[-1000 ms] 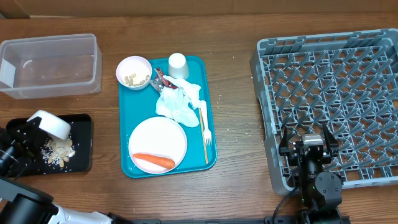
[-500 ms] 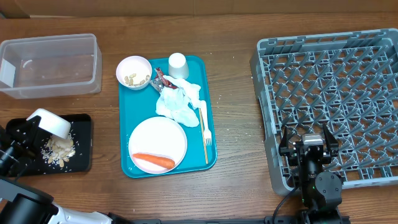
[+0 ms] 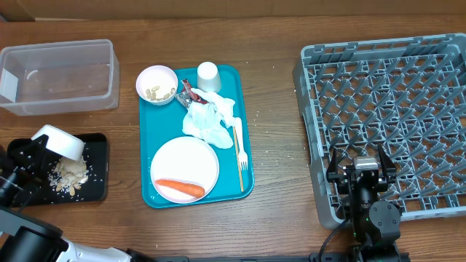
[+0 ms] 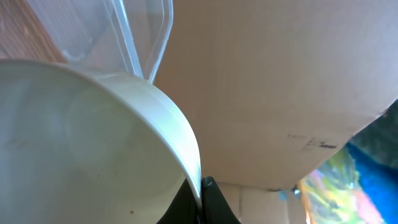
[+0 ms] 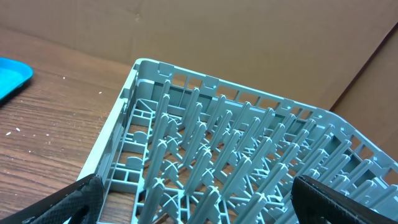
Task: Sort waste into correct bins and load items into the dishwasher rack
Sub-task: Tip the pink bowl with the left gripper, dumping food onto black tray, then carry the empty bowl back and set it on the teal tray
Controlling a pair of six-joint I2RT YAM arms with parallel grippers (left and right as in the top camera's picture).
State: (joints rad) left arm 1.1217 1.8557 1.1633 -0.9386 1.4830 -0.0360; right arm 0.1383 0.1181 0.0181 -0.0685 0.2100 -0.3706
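While my left claw grips the small smooth white bowl tilted over the shallow black rectangular tray, left of the teal serving tray, pale beige crumbs lie in that black tray | right claw spread wide, empty, over the grey pegged plastic rack

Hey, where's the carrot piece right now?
In the overhead view, the carrot piece lies on the white plate at the lower end of the teal tray, left of the fork.
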